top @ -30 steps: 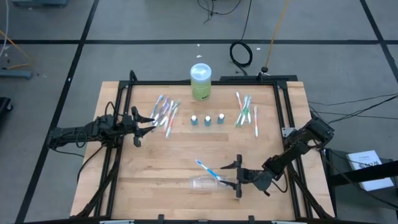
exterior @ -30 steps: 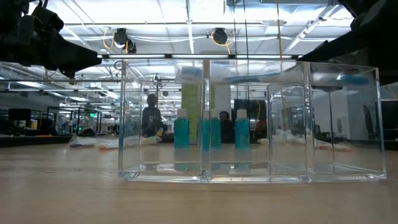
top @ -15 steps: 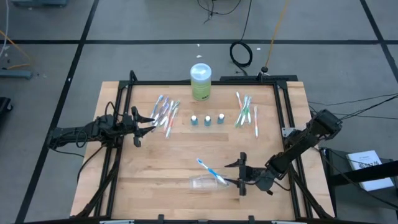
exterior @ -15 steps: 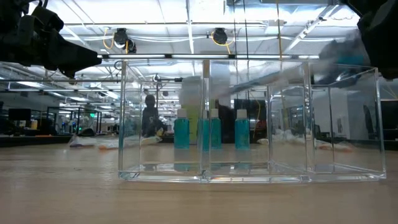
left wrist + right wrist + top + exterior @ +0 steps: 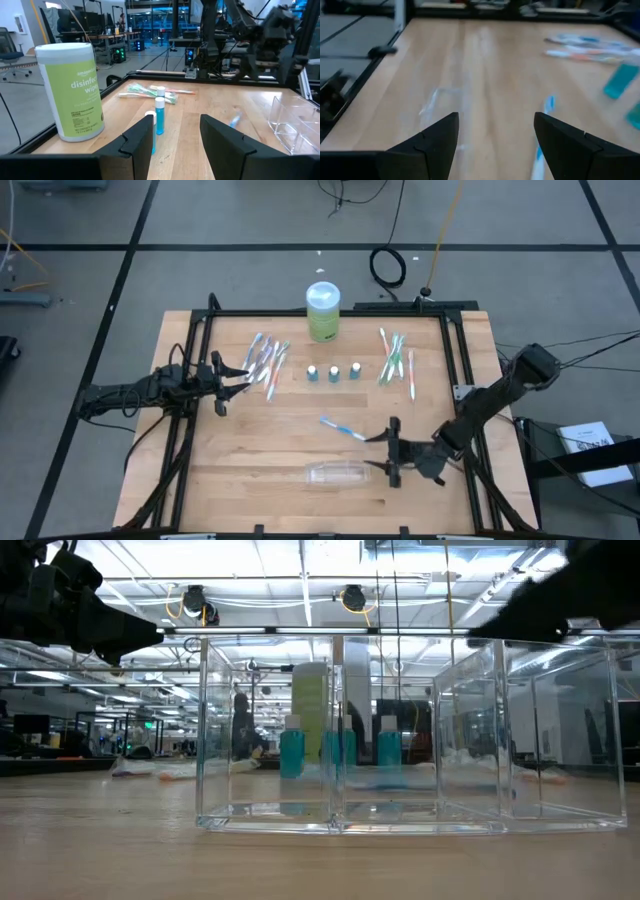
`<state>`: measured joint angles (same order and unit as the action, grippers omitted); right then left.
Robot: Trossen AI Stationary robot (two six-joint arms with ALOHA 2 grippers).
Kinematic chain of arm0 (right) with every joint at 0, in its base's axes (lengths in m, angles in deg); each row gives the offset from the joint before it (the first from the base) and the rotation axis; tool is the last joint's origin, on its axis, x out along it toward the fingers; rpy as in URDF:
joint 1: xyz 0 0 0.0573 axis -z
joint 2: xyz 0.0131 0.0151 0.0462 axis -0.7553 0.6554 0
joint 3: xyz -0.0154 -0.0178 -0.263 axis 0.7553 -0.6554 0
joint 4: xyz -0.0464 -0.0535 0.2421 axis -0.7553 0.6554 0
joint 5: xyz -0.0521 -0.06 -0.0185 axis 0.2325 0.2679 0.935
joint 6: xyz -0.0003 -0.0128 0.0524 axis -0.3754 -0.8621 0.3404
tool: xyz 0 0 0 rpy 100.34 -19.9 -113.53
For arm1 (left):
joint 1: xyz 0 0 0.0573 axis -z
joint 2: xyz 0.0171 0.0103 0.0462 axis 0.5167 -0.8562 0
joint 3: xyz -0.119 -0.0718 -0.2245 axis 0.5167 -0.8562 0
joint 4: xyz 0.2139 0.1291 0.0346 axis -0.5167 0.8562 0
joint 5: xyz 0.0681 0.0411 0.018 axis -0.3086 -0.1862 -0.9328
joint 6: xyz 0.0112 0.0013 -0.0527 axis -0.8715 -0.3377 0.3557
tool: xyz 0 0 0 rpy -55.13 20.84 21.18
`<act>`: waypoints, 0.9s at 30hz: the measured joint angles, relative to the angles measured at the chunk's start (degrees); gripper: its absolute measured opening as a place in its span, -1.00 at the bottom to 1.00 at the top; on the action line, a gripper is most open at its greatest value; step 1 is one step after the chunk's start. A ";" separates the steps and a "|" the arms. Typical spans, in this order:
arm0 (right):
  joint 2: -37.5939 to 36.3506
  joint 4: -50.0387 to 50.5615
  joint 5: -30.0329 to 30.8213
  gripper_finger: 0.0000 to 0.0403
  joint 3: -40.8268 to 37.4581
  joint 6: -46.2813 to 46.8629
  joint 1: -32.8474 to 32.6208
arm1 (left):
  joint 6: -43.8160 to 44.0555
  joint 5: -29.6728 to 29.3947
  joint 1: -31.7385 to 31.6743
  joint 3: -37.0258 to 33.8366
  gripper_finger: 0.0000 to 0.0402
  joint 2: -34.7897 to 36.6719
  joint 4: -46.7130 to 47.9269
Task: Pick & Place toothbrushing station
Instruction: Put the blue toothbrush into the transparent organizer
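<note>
A clear plastic box with compartments (image 5: 338, 473) (image 5: 400, 740) stands on the table near its front edge. One blue-and-white toothbrush (image 5: 343, 427) (image 5: 543, 131) lies flat on the wood just beyond the box. My right gripper (image 5: 392, 452) (image 5: 495, 145) hovers open to the right of both, above the table, with nothing between its fingers. Two heaps of toothbrushes (image 5: 265, 360) (image 5: 395, 360) and three small blue tubes (image 5: 332, 372) (image 5: 159, 115) lie toward the far edge. My left gripper (image 5: 225, 375) (image 5: 177, 140) waits open at the left, beside the left heap.
A green canister of wipes (image 5: 322, 310) (image 5: 72, 90) stands at the far edge in the middle. A black frame (image 5: 200, 330) runs along the table's sides. Only the blue-and-white toothbrush lies on the wood between the tubes and the clear box.
My right gripper has risen and drawn back toward the table's right edge, staying open. The blue toothbrush, which lay slanted across the top of the clear box, now lies flat on the table just beyond it. The box has shifted slightly to the right.
</note>
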<state>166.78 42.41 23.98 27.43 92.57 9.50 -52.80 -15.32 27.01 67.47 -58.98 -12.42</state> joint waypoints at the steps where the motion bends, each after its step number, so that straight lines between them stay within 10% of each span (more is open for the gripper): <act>1: -1.45 0.83 -0.19 0.25 0.02 0.23 1.35 | -0.02 0.00 0.00 0.00 -0.17 0.00 -0.03; 13: 5.08 34.46 -28.62 0.25 18.16 2.82 23.84 | -0.02 0.00 0.00 0.00 -0.17 -0.02 0.00; 27: 25.30 42.93 -30.61 0.25 30.54 -4.77 27.16 | -0.02 0.01 0.00 0.02 -0.17 0.00 -0.03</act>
<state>192.08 85.34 -6.62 57.97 87.80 36.66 -52.82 -15.31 27.01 67.49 -58.98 -12.44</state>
